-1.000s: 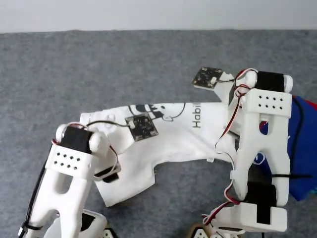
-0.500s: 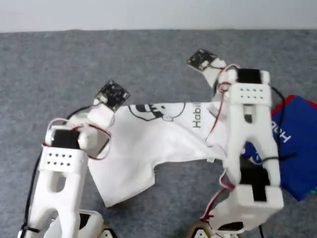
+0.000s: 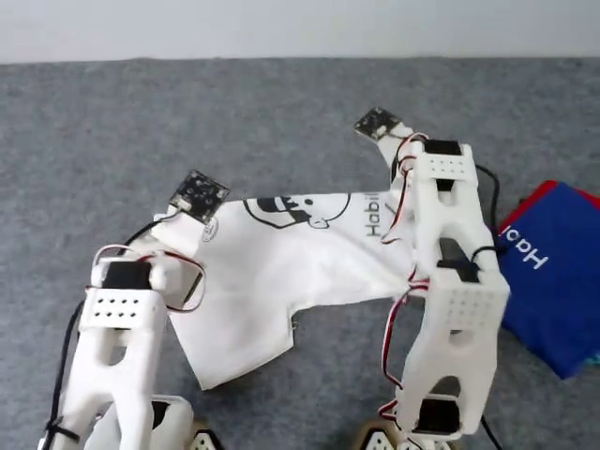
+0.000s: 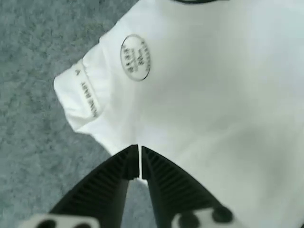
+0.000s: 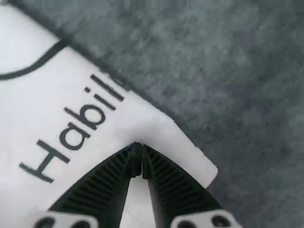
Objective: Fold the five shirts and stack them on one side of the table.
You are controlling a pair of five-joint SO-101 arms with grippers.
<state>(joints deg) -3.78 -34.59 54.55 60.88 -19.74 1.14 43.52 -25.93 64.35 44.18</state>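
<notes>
White shirt (image 3: 281,272) spread flat on grey counter (image 3: 112,122). Left pincer (image 4: 139,151) closed on nothing above its label-side edge. Right pincer (image 5: 137,147) shut on printed corner. Blue shirt (image 3: 553,281) alongside.

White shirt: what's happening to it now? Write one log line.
left gripper: shut on nothing above white shirt | right gripper: shut on white shirt | blue shirt: not gripped

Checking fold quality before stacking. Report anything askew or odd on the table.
The white shirt lies unevenly: a flap juts toward the near edge, so its outline is ragged, not rectangular. The folded blue shirt beside it looks tidy. Nothing looks damaged.
</notes>
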